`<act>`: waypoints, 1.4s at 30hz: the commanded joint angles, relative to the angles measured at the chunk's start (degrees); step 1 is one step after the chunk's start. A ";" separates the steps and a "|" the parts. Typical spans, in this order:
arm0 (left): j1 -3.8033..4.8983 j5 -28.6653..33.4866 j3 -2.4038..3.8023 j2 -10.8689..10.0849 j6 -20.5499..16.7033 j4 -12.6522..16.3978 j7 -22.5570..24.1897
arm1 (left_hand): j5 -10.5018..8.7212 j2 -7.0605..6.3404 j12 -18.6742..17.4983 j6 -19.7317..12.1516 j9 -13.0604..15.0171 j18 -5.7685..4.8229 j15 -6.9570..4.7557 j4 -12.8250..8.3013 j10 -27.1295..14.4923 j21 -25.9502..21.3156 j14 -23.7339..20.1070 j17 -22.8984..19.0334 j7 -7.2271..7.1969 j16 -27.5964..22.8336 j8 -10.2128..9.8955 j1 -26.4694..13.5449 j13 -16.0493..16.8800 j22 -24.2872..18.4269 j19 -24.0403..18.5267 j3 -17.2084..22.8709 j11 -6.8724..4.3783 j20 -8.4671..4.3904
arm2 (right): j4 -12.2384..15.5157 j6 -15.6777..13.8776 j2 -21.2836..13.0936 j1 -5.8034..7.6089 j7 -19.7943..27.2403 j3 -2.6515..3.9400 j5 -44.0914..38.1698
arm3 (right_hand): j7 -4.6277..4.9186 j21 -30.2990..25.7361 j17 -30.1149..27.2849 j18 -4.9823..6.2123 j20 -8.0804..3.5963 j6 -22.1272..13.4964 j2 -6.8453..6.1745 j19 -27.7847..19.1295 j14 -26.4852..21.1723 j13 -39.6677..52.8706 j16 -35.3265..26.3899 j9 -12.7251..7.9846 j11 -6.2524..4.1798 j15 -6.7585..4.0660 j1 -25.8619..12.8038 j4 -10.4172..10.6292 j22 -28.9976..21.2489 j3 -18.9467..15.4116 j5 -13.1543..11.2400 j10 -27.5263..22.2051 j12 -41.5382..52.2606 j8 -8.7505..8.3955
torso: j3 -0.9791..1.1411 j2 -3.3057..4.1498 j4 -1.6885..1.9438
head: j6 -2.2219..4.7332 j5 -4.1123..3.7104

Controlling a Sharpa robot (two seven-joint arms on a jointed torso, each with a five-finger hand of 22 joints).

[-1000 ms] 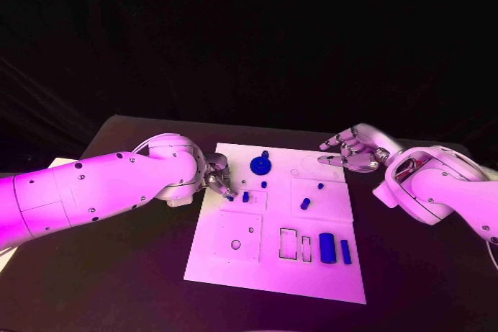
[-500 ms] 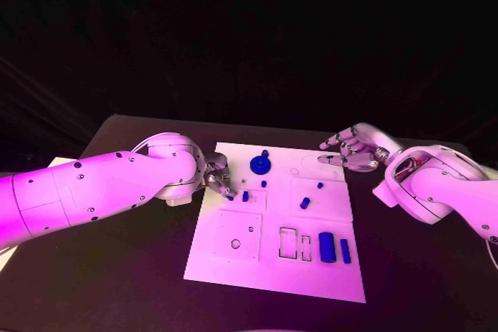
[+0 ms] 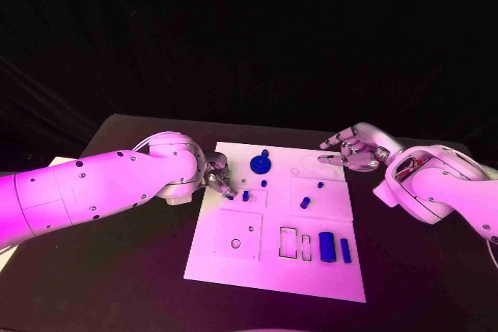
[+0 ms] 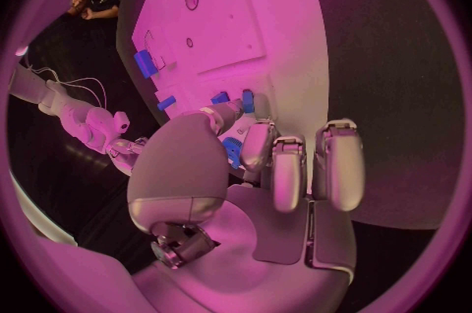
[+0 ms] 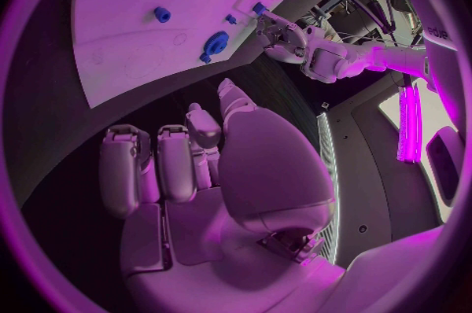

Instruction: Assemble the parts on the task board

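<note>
A: Where does the work stand?

B: The left hand (image 3: 217, 179) is down at the left edge of the task board (image 3: 237, 263), its fingertips (image 4: 246, 102) curled in toward a small blue peg (image 3: 246, 196) just beside them. In the left wrist view a blue piece sits right against the fingers, but I cannot tell whether it is pinched or only touched.

A: And the other hand?

B: The right hand (image 3: 352, 149) hovers off the board's far right corner, fingers curled nearly shut and holding nothing.

A: What else is on the board?

B: The blue gear (image 3: 260, 163) lies just beyond the left hand's fingertips, a small stud (image 3: 263, 184) between it and the peg. Farther across toward the right hand are a short blue cylinder (image 3: 305, 202) and a tiny blue knob (image 3: 319, 186). Two blue bars (image 3: 334, 248) lie well apart from both hands, beside the empty rectangular slots (image 3: 295, 245).

A: So which step is this?

B: My judgement is an early one: picking up or seating the peg by the left fingers. Most parts look unplaced. The next move calls for a firm pinch and keeping the peg upright.
</note>
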 commanded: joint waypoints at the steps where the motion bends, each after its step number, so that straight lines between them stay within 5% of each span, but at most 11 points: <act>1: -0.31 0.45 -0.30 0.27 1.88 -0.26 -1.98 | 0.07 0.06 0.14 0.89 -0.17 -0.62 -0.40 -2.67 0.31 0.31 6.13 15.10 -0.20 0.18 -0.16 -1.21 0.10 8.56 3.56 3.03 -0.09 -0.27 | 0.16 0.55 -0.08 -0.03 0.13 0.00 -0.37 | -0.13 -0.30 -0.16 0.45 -0.05 0.43 0.73 -0.24 2.63 -0.08 -0.33 0.10 -0.29 -0.29 0.15 -0.08 -0.06 -0.43 0.21 0.13 -0.18 0.14 | 0.01 0.00 -0.04 | -0.02 -0.08; 42: -0.34 0.09 -0.37 1.62 1.51 -1.39 -5.08 | -0.05 0.61 1.74 4.54 -1.45 -1.16 -0.79 1.96 1.95 2.12 6.13 15.10 -1.00 0.18 0.41 -8.94 2.08 10.86 4.38 -5.84 -0.69 -0.63 | 0.82 0.29 -0.80 0.01 -0.08 0.00 -0.37 | -0.13 -0.37 -0.29 0.47 -0.06 0.43 0.76 -0.32 2.61 -0.21 -0.46 0.11 -0.30 -0.29 0.21 -0.09 -0.20 -0.50 0.25 0.05 -0.33 0.12 | -0.04 0.01 0.04 | -0.10 -0.33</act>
